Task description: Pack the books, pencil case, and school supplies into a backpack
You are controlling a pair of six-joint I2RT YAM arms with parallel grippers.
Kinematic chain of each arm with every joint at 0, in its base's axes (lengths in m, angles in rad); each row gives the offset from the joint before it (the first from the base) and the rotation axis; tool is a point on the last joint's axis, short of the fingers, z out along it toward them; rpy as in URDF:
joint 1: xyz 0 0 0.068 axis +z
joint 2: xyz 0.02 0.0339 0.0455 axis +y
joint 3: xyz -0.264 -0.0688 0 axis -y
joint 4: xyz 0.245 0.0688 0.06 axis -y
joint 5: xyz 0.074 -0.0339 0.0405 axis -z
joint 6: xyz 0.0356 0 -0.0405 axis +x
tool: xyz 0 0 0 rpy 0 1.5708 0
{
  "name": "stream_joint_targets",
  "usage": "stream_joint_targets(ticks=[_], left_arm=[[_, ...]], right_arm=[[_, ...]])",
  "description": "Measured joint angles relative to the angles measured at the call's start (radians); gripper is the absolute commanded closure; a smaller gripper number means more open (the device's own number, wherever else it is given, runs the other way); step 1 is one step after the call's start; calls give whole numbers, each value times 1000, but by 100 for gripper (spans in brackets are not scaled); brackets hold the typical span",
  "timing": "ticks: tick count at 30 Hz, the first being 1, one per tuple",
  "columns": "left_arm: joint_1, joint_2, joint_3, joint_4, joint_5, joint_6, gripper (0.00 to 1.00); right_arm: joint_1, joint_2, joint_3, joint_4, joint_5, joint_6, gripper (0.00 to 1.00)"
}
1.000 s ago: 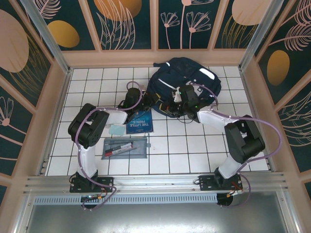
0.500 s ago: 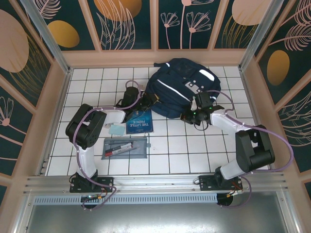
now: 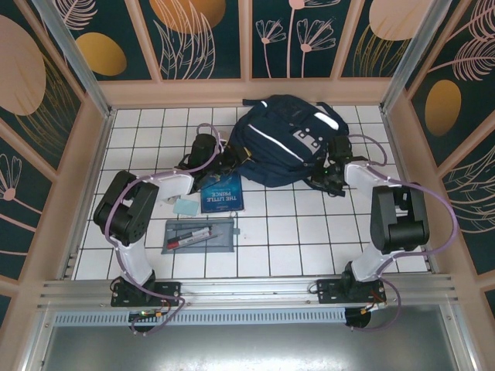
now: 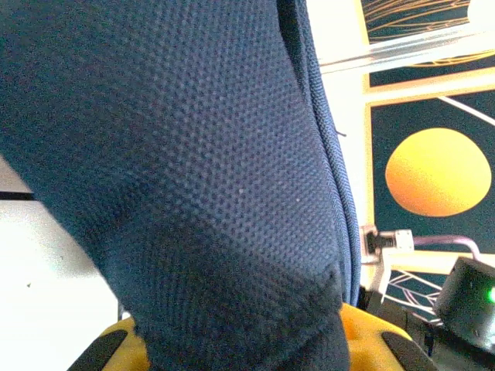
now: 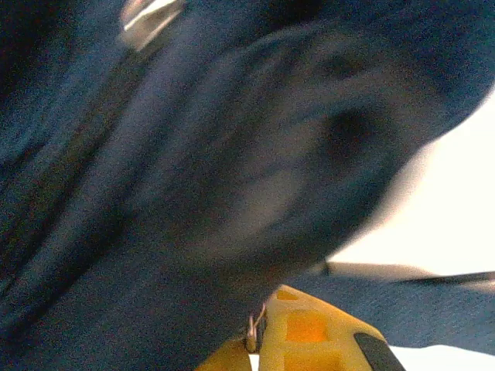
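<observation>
1. Far left on the white tiled table (image 3: 294, 232) we've got the small pale blue-green flat square (image 3: 186, 206). It lies flat, just beside the left edge of the book.
2. Nearer the arm bases sits the flat grey pencil case (image 3: 199, 236), with a red pen and a black pen showing. It's close in front of the book but not touching it.
3. The thin dark-blue paperback (image 3: 223, 193) lies flat, white title up, between the pencil case and the backpack's lower-left corner.
4. The left gripper (image 4: 244, 352) is at the backpack's left side. In the wrist view, navy mesh fabric runs down between its yellow fingers (image 4: 124, 352), so we'd say it's pinching a fold of the backpack.
5. The large navy-blue fabric backpack (image 3: 286, 139) lies at the far middle of the table, white stripes and grey-white patch facing up, with one gripper on each side.
6. The right gripper (image 5: 259, 348) sits against the backpack's lower-right edge with its jaws close together. That wrist view is pretty blurry, so we can't tell if any fabric is caught in there.
</observation>
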State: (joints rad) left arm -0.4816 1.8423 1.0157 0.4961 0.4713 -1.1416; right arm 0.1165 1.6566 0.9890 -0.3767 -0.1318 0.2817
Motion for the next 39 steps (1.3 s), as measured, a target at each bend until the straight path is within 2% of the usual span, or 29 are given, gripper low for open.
stream_joint_targets(ticks=[4,11,12,14,18,23,25,31,32,33,34,35,37,39], left_arm=[[-10,-7,-4,-3,3,10,100],[-11,-7,-8,-3,0,12,100],[-11,-7,-8,-3,-1,12,100],[-11,-7,-8,-3,-4,12,100],[9,-16,-28,0,-10,2,100],[9,-17,-40,2,-33,-23,100],[-2,-16,-40,12,-43,-33,100],[-92,-17,-64,112,-142,-118,100],[-118,-16,-78,140,-169,-139,97],[-141,-16,-90,157,-193,-156,87],[-167,-16,-99,172,-222,-174,66],[-194,-14,-106,187,-246,-188,35],[-243,-11,-106,209,-256,-216,2],[-288,-11,-103,209,-256,-225,1]], right_arm=[[-54,15,33,-12,-11,-32,100],[-63,35,65,-36,-23,-49,100],[-63,38,71,-43,-23,-51,93],[-63,39,76,-50,-27,-51,56],[-88,27,77,-58,-13,-26,12],[-84,-107,60,-78,-19,15,9],[-83,-186,53,-92,-23,28,3],[-87,-386,26,-72,-45,78,1],[-94,-415,5,-48,-64,95,1],[-103,-435,-10,-31,-82,110,1],[-116,-452,-28,-12,-106,127,1],[-127,-460,-40,0,-123,145,1],[-140,-460,-55,23,-151,170,1],[-138,-459,-64,37,-175,187,1]])
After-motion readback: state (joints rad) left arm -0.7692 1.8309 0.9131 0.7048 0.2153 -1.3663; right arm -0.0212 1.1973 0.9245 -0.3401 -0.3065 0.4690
